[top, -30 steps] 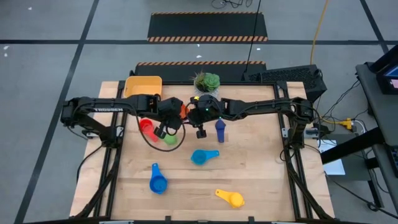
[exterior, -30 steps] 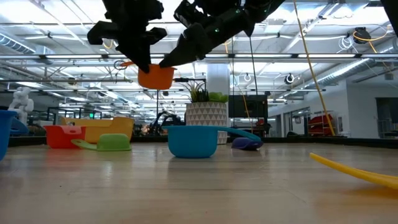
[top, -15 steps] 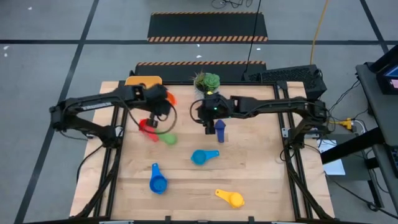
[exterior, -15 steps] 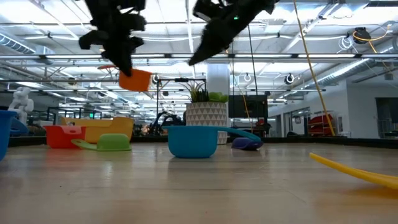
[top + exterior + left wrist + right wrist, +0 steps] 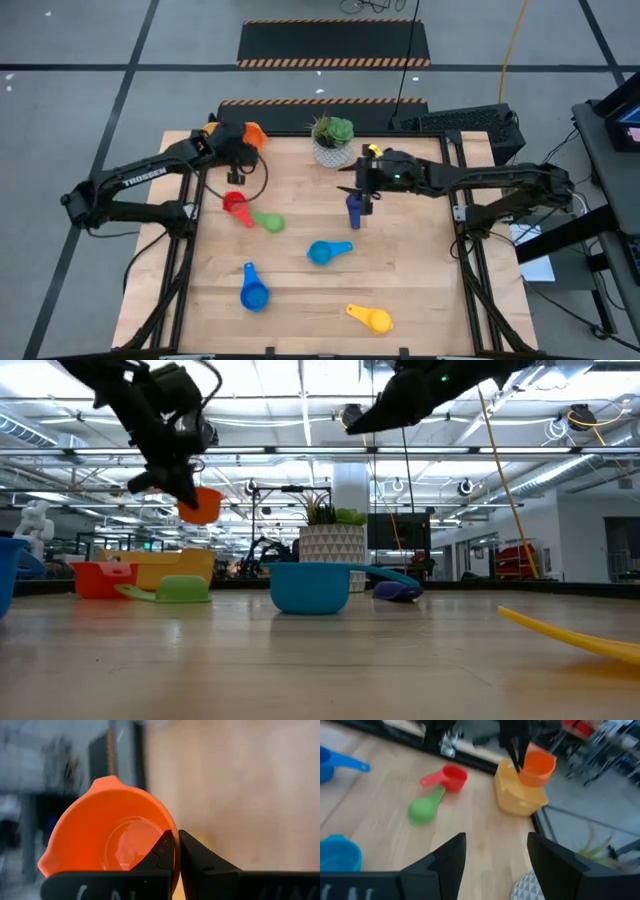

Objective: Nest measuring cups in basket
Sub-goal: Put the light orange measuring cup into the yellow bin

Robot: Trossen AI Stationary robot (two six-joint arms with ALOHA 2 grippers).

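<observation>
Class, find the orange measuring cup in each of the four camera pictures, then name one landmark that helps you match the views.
High view: orange measuring cup at the table's far left corner, over the basket.
Low view: upper left, held in the air by the left gripper.
Left wrist view: fills the lower left, gripped at its rim.
Right wrist view: upper right.
Shared landmark: the yellow basket, visible beside the cup.

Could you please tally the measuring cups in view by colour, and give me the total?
Orange cup: 1
Red cup: 1
Green cup: 1
Dark blue cup: 1
Light blue cups: 2
Yellow cup: 1
Total: 7
</observation>
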